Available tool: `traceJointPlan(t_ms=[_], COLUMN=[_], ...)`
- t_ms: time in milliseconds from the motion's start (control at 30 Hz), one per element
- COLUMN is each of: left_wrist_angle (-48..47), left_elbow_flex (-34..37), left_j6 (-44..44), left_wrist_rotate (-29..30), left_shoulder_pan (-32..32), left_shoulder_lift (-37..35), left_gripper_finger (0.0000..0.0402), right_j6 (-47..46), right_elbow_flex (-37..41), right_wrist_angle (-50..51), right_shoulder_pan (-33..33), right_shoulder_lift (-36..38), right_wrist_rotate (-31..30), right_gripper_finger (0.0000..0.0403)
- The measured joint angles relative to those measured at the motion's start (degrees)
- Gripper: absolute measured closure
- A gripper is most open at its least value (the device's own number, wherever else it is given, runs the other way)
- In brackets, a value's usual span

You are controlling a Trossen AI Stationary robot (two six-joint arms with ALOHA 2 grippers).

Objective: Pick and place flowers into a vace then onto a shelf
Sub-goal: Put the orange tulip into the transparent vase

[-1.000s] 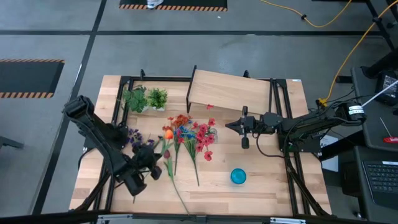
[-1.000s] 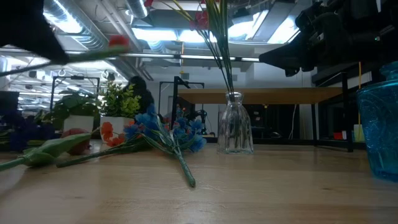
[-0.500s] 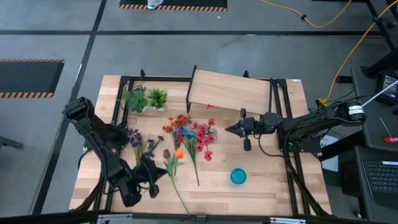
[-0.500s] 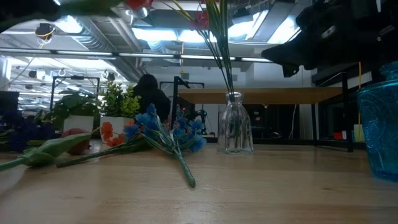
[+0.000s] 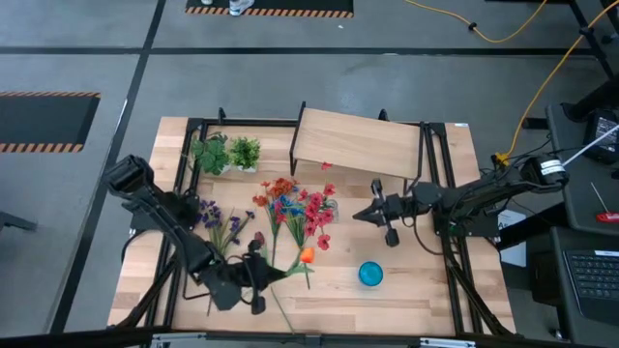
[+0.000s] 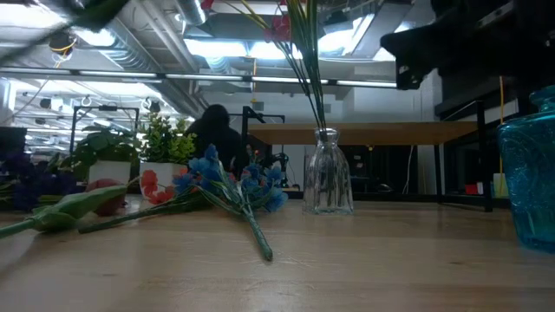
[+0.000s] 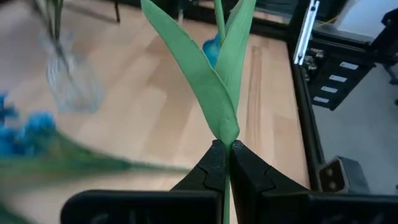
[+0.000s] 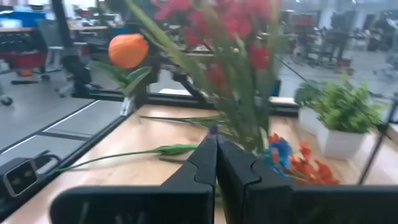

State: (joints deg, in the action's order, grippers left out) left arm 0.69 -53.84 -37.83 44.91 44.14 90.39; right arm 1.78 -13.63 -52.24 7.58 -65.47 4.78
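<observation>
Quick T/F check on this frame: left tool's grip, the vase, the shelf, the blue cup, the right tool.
1. The left tool is shut on a flower stem. True.
2. The glass vase is empty. False: it holds green stems with red flowers.
3. A potted plant stands on the shelf. False: both potted plants stand on the table, beside the shelf.
4. The blue cup stands on the table. True.
5. The right tool is open. False: it is shut, near the vase.
</observation>
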Motion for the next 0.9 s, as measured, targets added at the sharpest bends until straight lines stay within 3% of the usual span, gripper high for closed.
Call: traceJointPlan(t_ms=[367, 633, 900], left_wrist_angle=[13.1, 18.6, 22.3], left_elbow_flex=[0.0, 0.0, 0.0], left_j6=[22.3, 30.1, 35.6], left_wrist_rotate=[-13.1, -20.9, -24.0], left_shoulder_pan=[-10.5, -17.3, -21.6], left_shoulder_lift=[0.0, 0.0, 0.0], left_gripper_finger=[0.0398, 0.0398, 0.0398], right_j6=[3.2, 4.7, 4.4], right_elbow_flex=[0.0, 0.0, -3.2], right_wrist_angle=[-1.8, -5.1, -5.4], right_shoulder_pan=[5.4, 8.2, 8.9], right_shoulder_lift=[0.0, 0.0, -1.3], right_wrist_rotate=[0.0, 0.0, 0.0], right_gripper_finger=[0.0384, 0.0326, 0.0281])
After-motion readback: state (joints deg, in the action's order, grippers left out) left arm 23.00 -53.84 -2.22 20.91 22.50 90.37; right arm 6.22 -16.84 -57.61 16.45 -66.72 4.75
